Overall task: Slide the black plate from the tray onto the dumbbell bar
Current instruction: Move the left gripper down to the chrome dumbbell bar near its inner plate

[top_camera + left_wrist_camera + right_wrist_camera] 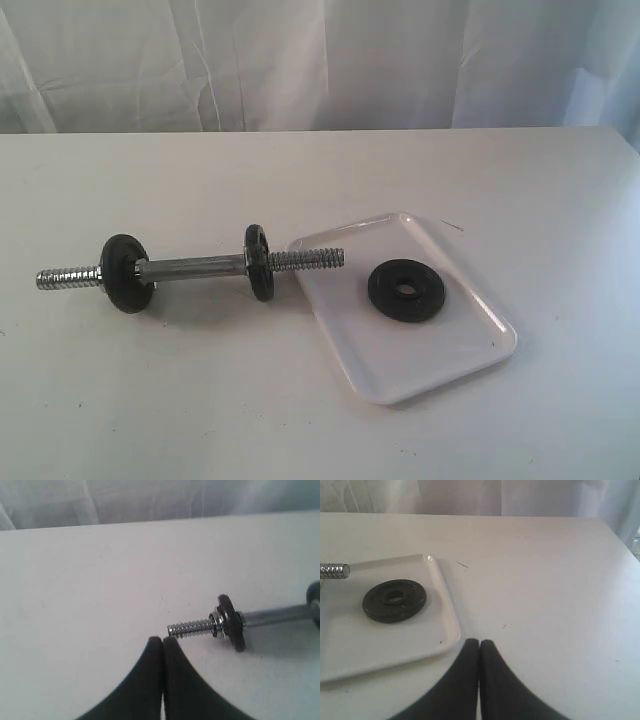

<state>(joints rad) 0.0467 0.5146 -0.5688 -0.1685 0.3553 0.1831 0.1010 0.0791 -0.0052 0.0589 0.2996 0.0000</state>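
The left fingers (147, 680) and the right fingers (465, 685) are each pressed together, grasping nothing, above the white tabletop (300, 170). The right pair hangs near the glossy white rectangular plastic tray (400, 360), outside its rim. The small matte black round plate (385, 288) lies flat inside the tray, untouched. The short chrome steel dumbbell bar (195, 267), carrying two black discs (260, 262), lies beside the tray, one threaded end overhanging the tray's rim. Judged step: approach, pickup not begun. The next move calls for parting the left fingers, lowering them to the bar and gripping it beside the left-hand disc.
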